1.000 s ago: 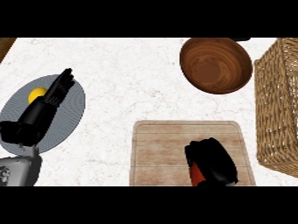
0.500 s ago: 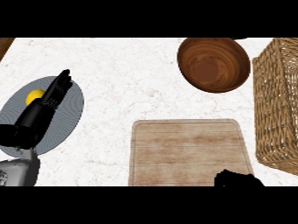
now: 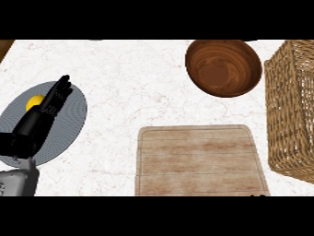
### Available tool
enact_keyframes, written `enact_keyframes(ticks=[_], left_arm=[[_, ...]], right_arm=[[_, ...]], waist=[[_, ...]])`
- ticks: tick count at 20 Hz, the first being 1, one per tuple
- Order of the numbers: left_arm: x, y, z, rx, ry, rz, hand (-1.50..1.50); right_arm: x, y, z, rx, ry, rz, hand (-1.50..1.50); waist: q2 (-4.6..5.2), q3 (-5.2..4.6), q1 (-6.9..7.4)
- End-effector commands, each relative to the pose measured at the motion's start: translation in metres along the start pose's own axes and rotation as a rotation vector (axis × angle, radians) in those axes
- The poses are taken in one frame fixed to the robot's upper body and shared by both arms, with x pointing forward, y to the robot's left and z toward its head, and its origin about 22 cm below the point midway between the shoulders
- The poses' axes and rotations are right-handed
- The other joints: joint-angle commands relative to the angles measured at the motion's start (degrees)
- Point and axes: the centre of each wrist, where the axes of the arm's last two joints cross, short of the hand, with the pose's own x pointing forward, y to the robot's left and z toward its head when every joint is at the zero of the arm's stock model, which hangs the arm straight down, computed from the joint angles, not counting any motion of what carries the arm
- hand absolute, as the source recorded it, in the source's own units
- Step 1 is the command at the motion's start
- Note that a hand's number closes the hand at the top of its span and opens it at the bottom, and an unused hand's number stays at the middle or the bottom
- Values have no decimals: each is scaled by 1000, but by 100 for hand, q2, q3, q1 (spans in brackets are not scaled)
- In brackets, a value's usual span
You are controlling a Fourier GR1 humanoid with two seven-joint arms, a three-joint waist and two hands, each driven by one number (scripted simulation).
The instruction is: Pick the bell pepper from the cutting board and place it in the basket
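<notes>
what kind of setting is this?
Most likely a kitchen counter: a pale marbled countertop holding a wooden cutting board, a wooden bowl, a wicker basket and a grey plate.

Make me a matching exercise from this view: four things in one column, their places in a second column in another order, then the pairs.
Things:
1. wooden bowl
2. wicker basket
3. cutting board
4. grey plate

Places:
A. right edge of the counter
B. left side, under the left hand
C. top, left of the basket
D. bottom centre

Pairs: 1-C, 2-A, 3-D, 4-B
</notes>
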Motion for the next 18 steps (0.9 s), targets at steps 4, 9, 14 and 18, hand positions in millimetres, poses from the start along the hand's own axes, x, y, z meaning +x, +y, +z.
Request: enact_keyframes(ticks=[4,9,14,18], left_arm=[[7,-1,-6,-17,-16,0,0],[-2,-12,-7,-8,4,12,0],[5,-5,-3,-32,-6,14,0],[3,-17,-11,-21,-24,-2,0]], right_arm=[[44,-64,26,-164,-44,-106,150],[43,-75,24,-240,6,-56,150],[38,-83,8,-299,63,3,150],[34,-96,-15,-361,85,17,150]], waist=[[17,-5,12],[38,-12,6],[33,-10,134],[57,-14,123]])
